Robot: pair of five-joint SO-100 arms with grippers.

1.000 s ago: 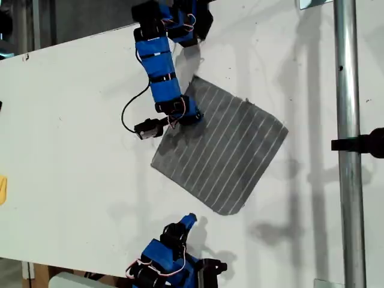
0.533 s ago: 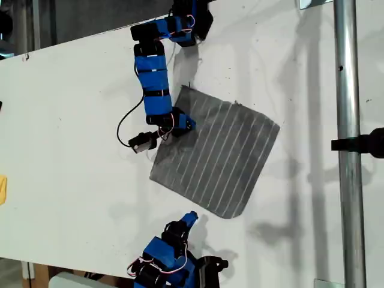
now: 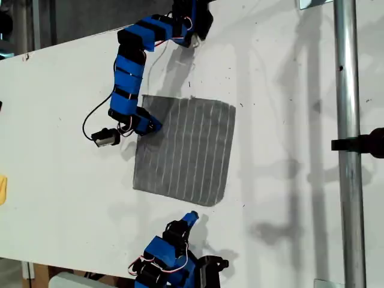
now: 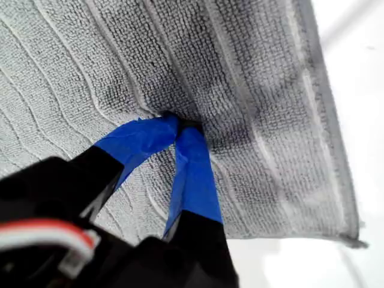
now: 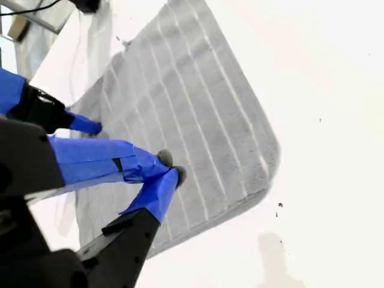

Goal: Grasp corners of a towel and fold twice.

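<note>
The grey towel (image 3: 186, 150) with thin white stripes lies flat on the white table (image 3: 60, 120), all of its corners showing. My first gripper (image 3: 150, 126) presses on it near the exterior view's left edge, below the upper left corner (image 3: 144, 97). In the first wrist view its blue fingertips (image 4: 192, 162) meet, and my first gripper (image 4: 177, 123) is shut on a small pinch of the towel (image 4: 252, 90). My second gripper (image 3: 189, 218) sits at the table's near edge, just short of the towel's lower edge. Seen in the second wrist view, my second gripper (image 5: 171, 171) is shut on nothing above the towel (image 5: 198, 114).
A metal pole (image 3: 347, 180) with a black clamp (image 3: 366, 143) runs down the exterior view's right side. A black wrist camera with a cable (image 3: 105, 137) hangs beside my first gripper. A yellow object (image 3: 2, 189) shows at the exterior view's left edge.
My first arm has swung toward the exterior view's left, dragging the towel with it and turning it from a diamond to nearly square with the table. The second arm has stayed put.
</note>
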